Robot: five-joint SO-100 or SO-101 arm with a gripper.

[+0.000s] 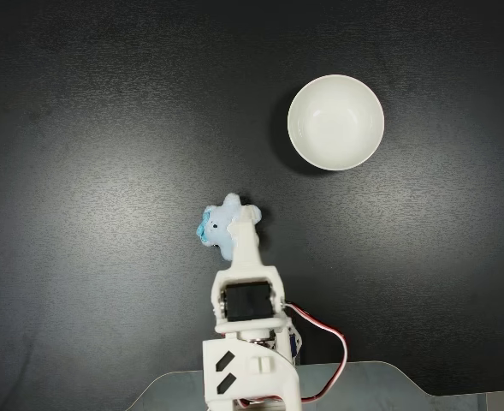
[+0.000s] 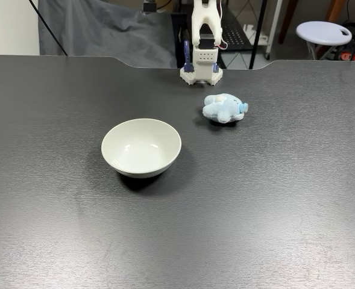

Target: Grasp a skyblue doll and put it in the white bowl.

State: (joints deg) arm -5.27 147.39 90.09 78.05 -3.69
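Looking down from the top camera and reading left to right, the skyblue doll (image 1: 220,227) comes first, lying on the dark table (image 1: 80,128) with its turquoise trim turned leftward. The gripper (image 1: 245,218) reaches up from the bottom edge and overlaps the doll's right side, so the plush sits just left of and under the fingertips. Whether the fingers are spread or pressed together I cannot tell, but they do not touch it.

Further right and higher up stands the white bowl (image 1: 335,122), empty and well apart from the doll. From the front camera the order flips: white bowl (image 2: 141,147) on the left, skyblue doll (image 2: 224,108) to the right, flat on the table just before the arm's base (image 2: 201,67).

My guess is the grasp is not yet made, and the carry will run diagonally toward the bowl.
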